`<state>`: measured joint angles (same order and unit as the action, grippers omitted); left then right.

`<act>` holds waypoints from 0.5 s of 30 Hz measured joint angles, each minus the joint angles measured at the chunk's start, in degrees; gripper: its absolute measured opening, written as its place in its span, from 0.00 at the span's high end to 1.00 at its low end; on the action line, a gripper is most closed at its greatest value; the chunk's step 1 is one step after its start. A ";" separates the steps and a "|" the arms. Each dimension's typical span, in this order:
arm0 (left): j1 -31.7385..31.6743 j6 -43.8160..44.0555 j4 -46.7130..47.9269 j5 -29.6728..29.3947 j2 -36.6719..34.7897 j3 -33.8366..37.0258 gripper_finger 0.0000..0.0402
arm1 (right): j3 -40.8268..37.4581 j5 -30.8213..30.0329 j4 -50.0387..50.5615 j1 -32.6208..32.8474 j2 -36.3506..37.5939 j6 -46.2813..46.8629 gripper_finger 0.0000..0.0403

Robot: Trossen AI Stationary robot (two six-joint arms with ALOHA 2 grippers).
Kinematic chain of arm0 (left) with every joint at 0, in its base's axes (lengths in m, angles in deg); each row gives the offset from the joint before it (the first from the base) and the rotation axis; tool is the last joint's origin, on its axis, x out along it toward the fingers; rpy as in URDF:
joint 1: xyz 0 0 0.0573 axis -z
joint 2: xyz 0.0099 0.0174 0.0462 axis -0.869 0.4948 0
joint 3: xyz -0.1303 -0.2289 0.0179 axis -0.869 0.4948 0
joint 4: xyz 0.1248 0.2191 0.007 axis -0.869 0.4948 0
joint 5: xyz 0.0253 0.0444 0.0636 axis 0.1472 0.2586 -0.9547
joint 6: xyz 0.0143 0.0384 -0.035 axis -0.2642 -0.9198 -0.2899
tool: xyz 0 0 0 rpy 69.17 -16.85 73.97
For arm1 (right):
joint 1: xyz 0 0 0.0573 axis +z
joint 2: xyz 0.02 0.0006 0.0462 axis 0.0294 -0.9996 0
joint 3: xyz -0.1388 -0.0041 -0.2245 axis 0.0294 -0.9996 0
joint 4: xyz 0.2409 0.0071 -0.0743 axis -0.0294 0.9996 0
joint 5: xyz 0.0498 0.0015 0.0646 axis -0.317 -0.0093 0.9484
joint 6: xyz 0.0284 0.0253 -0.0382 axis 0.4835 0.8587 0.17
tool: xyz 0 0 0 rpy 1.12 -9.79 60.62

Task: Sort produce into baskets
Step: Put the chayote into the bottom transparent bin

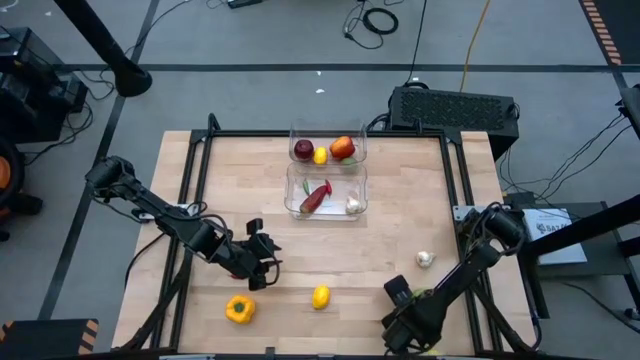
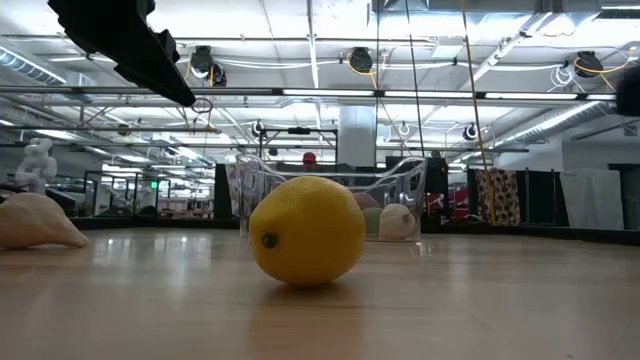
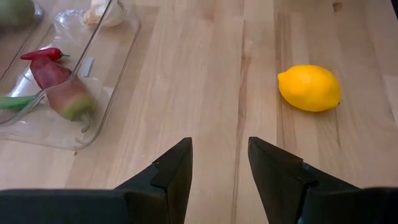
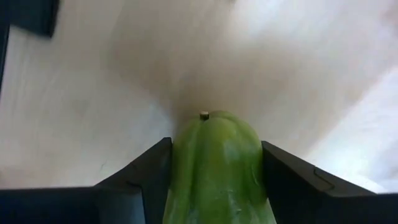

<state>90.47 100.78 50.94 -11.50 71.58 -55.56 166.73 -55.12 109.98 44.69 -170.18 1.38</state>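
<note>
I count two clear baskets (image 1: 327, 140), three fruits in the far one, a dark red pepper (image 1: 315, 198), a chilli and a garlic bulb in the near one (image 1: 326, 213). Loose on the table: one lemon (image 1: 320, 296), one yellow pepper (image 1: 239, 309), one garlic bulb (image 1: 425, 259). My right gripper (image 4: 214, 168), low at the near edge, clamps a green pepper (image 4: 217, 162), probably whole but largely hidden. My left gripper (image 3: 219, 163) hangs parted, empty, facing the lemon.

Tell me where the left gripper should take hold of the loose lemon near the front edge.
Grip the lemon across its narrow middle, coming straight down. It lies on its side on bare table, pointed ends outward, nothing beside it. The left gripper is open nearby. The right gripper holds a green pepper.
</note>
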 joint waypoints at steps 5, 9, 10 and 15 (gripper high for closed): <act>-0.15 -2.59 0.00 -1.20 0.00 0.00 0.59 | 5.52 -4.06 2.95 -3.33 0.07 -0.22 0.48; -0.15 -4.84 0.00 -3.55 0.00 0.00 0.59 | 10.55 -11.68 5.74 -6.07 0.12 -3.63 0.48; -0.17 -5.77 0.00 -4.11 0.00 0.00 0.59 | 11.66 -14.33 6.43 -6.77 0.13 -4.95 0.48; -0.55 -7.93 0.02 -5.53 0.00 0.00 0.59 | 16.79 -29.33 9.50 -10.67 0.13 -14.45 0.48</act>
<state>89.92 92.85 50.96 -17.03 71.58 -55.56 183.52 -84.44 119.48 34.02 -170.05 -13.07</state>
